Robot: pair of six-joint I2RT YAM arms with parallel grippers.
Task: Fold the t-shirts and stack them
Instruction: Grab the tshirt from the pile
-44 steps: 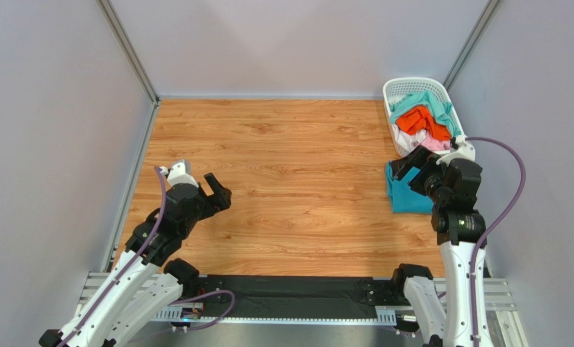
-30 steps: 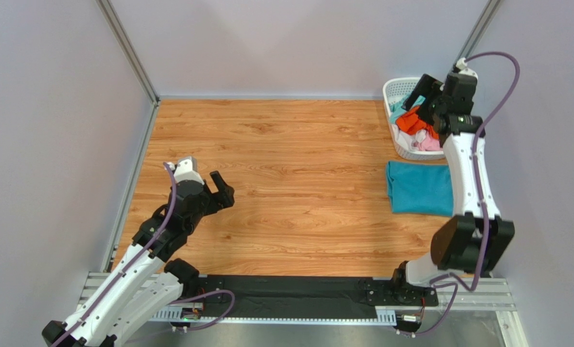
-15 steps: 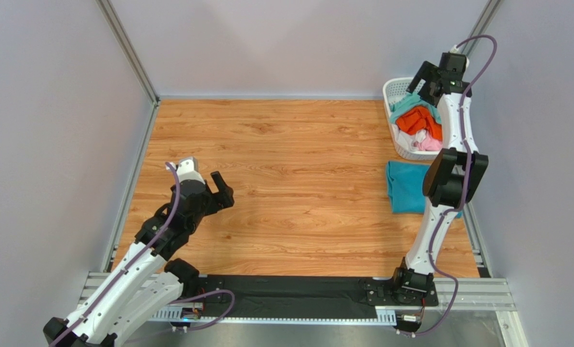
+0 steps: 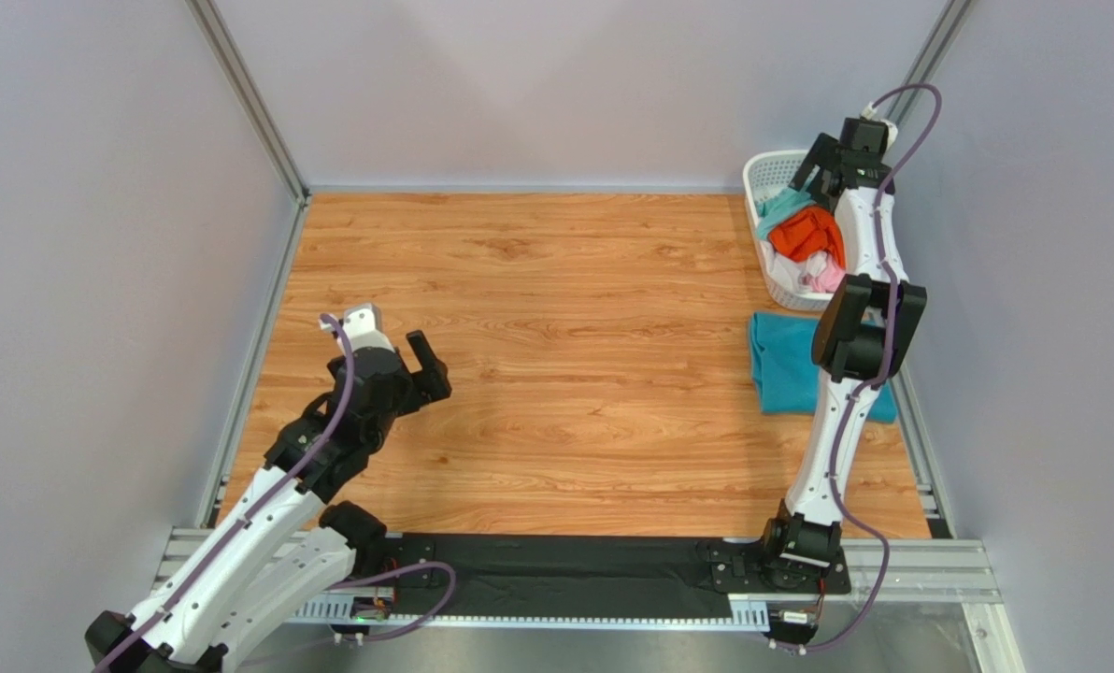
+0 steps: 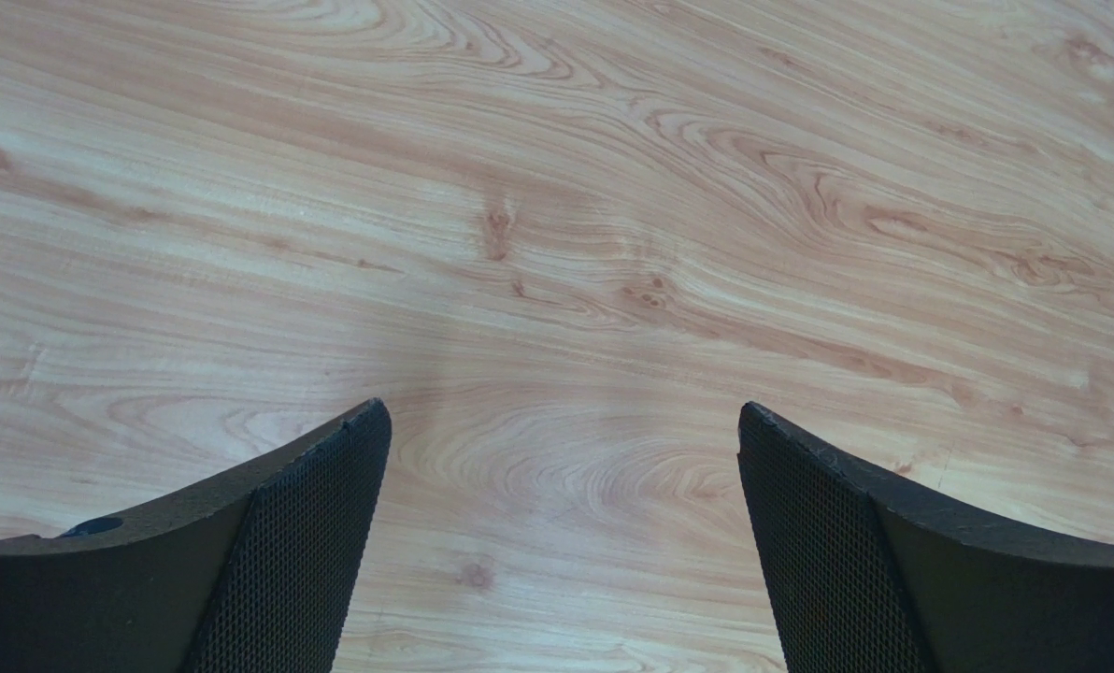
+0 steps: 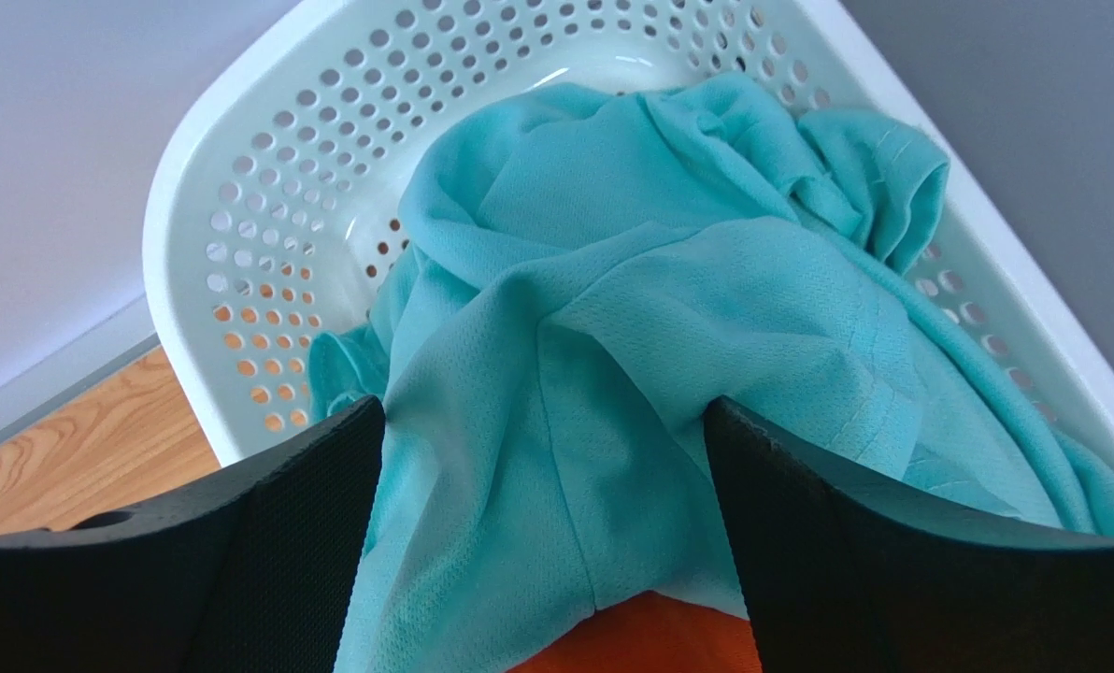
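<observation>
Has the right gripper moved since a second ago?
Yes. The right gripper went from the folded teal shirt toward the far wall, over the basket.

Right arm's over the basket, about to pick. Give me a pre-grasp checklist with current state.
1. Open right gripper: ok, fingers wide apart.
2. Target lined up: ok, mint green t-shirt sits under the gap, topmost in the basket.
3. One shirt only: cannot tell, orange t-shirt peeks out directly beneath it.
4. Height above cloth: cannot tell.
5. Parked left gripper: ok, open over bare table, on the left side.
6. Stack spot: ok, folded teal t-shirt lies flat beside the basket, partly hidden by the right arm.
</observation>
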